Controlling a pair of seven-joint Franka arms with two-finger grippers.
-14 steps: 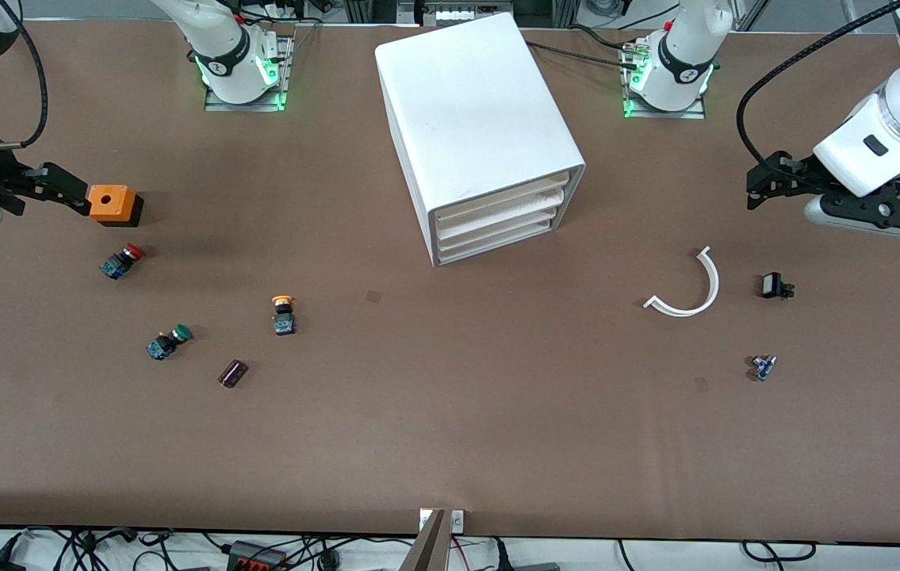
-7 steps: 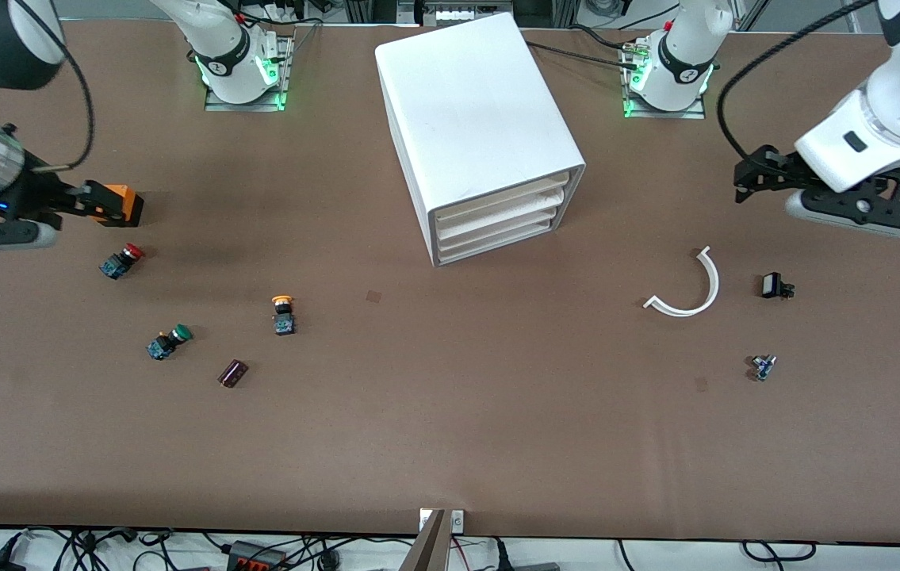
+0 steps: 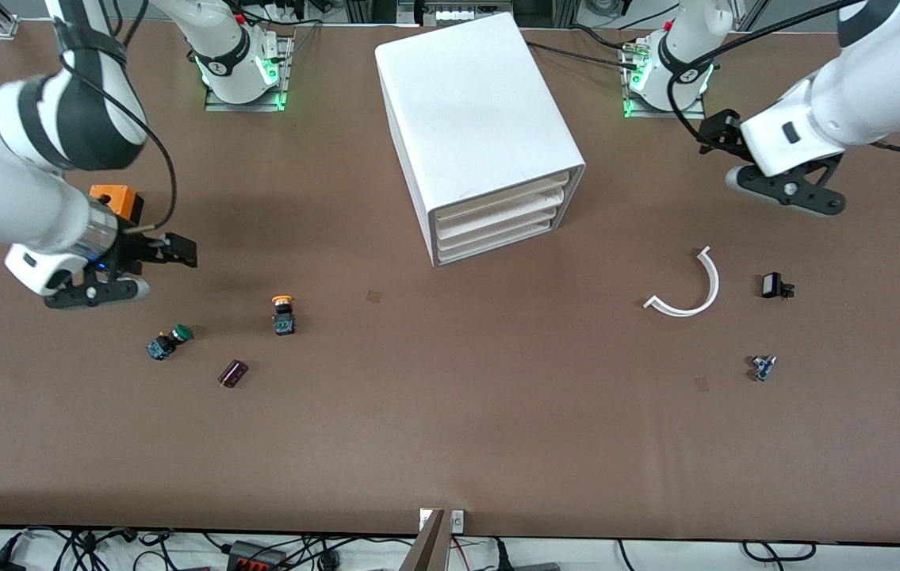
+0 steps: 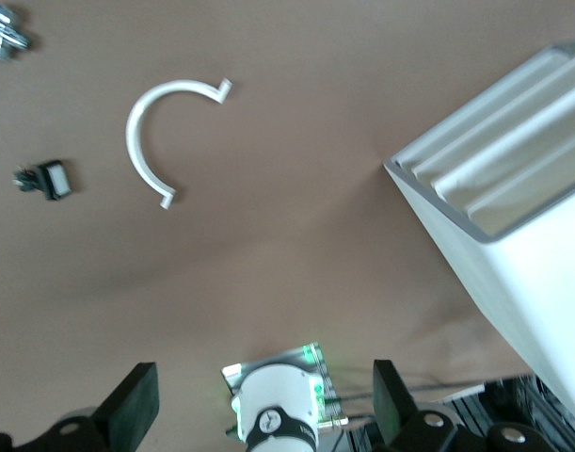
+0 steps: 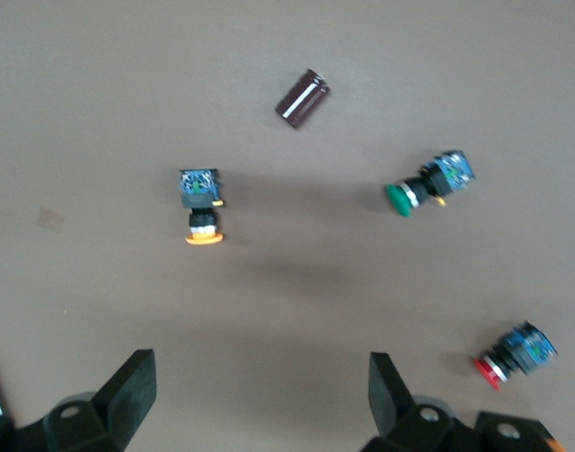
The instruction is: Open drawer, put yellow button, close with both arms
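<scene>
The white cabinet stands mid-table with its stacked drawers all shut; the drawer is the bottommost. The cabinet also shows in the left wrist view. The yellow button lies on the table toward the right arm's end, and shows in the right wrist view. My right gripper is open and empty, over the table between the orange box and the yellow button; its own view shows bare table between the jaws. My left gripper is open and empty, over the table near the left arm's base.
Orange box, green-capped switch, dark cylinder lie near the yellow button. The red-capped switch is hidden under the right hand in the front view. White arc, small black part, small blue part lie toward the left arm's end.
The right arm has swung in from the table's end, past the orange box toward the buttons. The left gripper has moved up toward its base and the cabinet. Nothing on the table has moved.
</scene>
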